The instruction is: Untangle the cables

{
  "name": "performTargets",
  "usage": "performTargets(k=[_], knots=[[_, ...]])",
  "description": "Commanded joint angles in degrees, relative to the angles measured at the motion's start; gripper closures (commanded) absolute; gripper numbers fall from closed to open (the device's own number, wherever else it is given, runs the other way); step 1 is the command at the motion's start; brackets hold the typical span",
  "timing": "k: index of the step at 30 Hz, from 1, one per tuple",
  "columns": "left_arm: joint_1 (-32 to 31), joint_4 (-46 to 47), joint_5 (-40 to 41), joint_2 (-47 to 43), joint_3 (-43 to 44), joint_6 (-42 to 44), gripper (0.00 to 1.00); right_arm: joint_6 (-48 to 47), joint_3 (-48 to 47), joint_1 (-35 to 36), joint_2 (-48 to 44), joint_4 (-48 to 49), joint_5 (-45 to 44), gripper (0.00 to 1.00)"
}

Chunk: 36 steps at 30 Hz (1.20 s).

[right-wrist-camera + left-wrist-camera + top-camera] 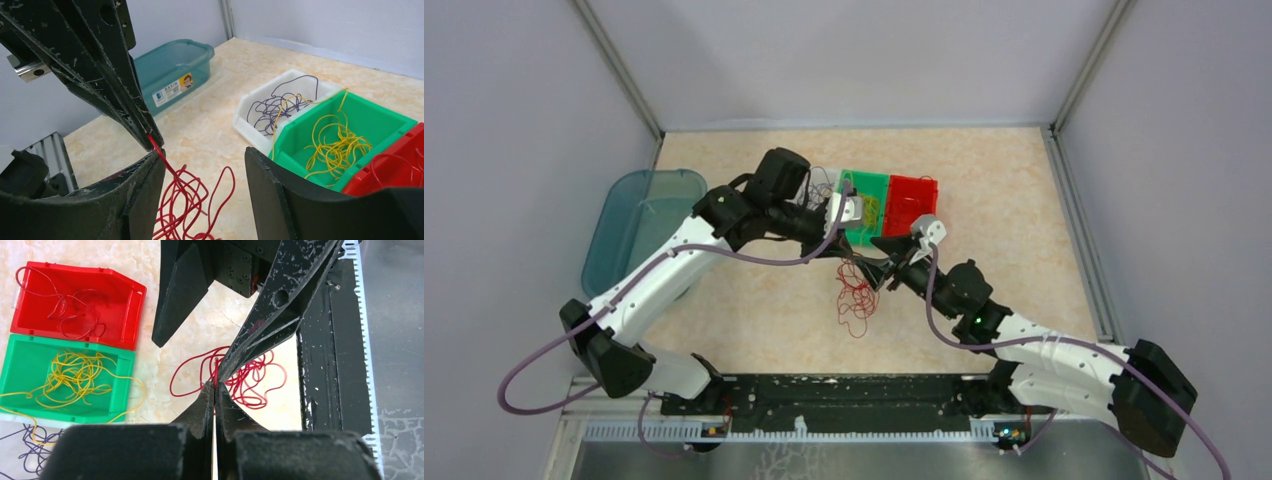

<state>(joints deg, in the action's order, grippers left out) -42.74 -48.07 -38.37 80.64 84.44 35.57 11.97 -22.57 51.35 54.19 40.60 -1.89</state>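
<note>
Left gripper [215,387]: pressed together at the tips, pinching one strand of the red cables [182,190] and holding it up so that the rest trails down to the table [210,120].
Right gripper [202,155]: spread, with one finger right against the left's tips, probably placed to take the same strand and draw it free.
Tangle: a loose red heap on the table under both grippers, near the bins.
Sorted: yellow cables [335,150] in the green bin [20,347], red strands [65,315] in the red bin [125,295], dark cables [280,105] in the white bin [250,107] (one colour per bin).
Writing: the teal tub [170,62] has a label [172,89] that seems to read "BASIN". The smaller print is illegible.
</note>
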Motion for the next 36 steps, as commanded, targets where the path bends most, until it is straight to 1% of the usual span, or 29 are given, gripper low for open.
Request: performTargets(k=[1, 6, 11, 16, 21, 25, 28, 32, 36], knots=[[-0.58, -3.07, -2.13, -1.57, 1.68, -0.84, 1.0, -0.98, -0.32, 0.07, -2.62, 3.34, -1.96, 0.4], [-1.17, -3.74, -2.33, -1.76, 3.42, -2.16, 1.0, -1.69, -0.65, 0.13, -2.34, 2.99, -4.41, 0.41], [-1.56, -4.23, -4.75, -1.64, 5.23, -4.92, 1.0, -3.45, -3.66, 0.16, 1.62, 1.91, -6.5, 0.41], [-1.64, -4.74, -8.2, -0.91, 7.42, -7.66, 1.0, -3.64, -4.2, 0.44, 5.05, 8.0, -7.19, 0.41], [-1.64, -5.71, -13.6, 0.83, 12.18, -10.93, 1.0, -3.18, -5.08, 1.4, 9.33, 10.13, -8.56, 0.4], [-1.6, -6.21, -19.07, 2.51, 18.59, -14.68, 1.0, -1.16, -1.84, 1.6, 11.5, 13.12, -10.01, 0.41], [-1.64, -5.17, -20.41, 3.32, 23.19, -17.33, 1.0, 0.48, 1.72, 1.6, 11.81, 15.95, -11.29, 0.41], [-1.6, -2.95, -19.36, 3.02, 26.69, -18.24, 1.0, 2.48, 5.86, 1.56, 11.09, 18.24, -12.48, 0.44], [-1.57, -1.16, -15.5, 2.03, 30.17, -15.48, 1.0, 5.19, 10.19, 1.56, 9.9, 19.96, -13.68, 0.47]])
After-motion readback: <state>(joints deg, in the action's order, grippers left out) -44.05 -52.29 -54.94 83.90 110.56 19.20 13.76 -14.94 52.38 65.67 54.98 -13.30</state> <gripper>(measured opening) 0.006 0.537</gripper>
